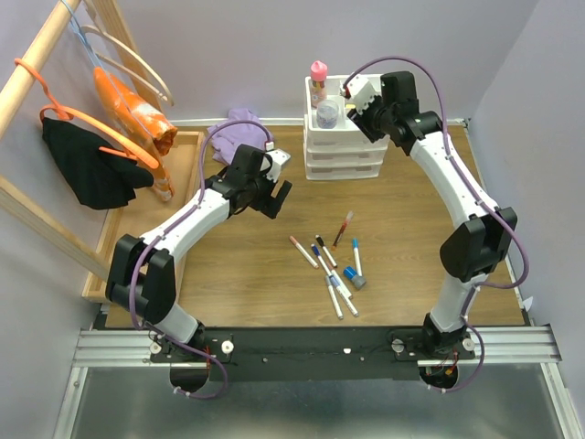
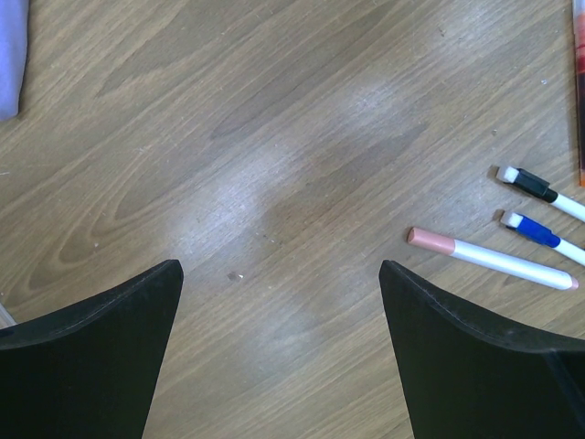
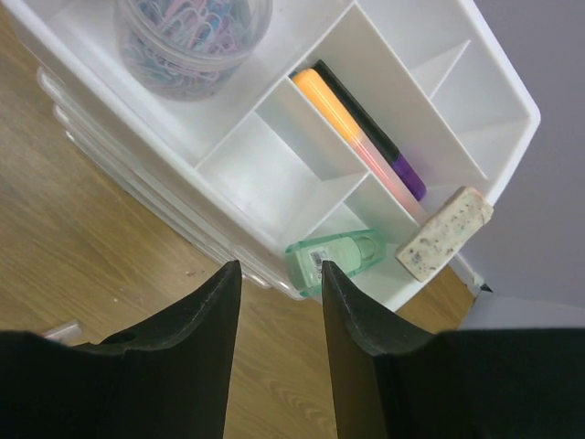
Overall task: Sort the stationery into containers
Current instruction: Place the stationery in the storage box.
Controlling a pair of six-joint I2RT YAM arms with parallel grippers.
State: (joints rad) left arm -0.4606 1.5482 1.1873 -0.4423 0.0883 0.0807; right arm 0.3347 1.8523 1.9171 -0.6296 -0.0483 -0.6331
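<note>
Smooth black right gripper, jaws apart and empty, hangs over the glossy white tray; left gripper gapes above wood-grain table. Thin markers lie scattered mid-table.

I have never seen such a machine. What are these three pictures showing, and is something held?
These are two robot arms fixed at the table's near edge. One picture looks down from above. The other two come from a camera on each wrist, so the black shapes there are that arm's own fingers.

The left end effector hangs open over bare wood, holding nothing. Thin markers lie scattered on the table.

The right end effector is open and empty, over the white drawer unit. Its top tray already holds highlighters, a small mint-green container, a jar of paper clips, and a speckled block resting on the rim.
</note>
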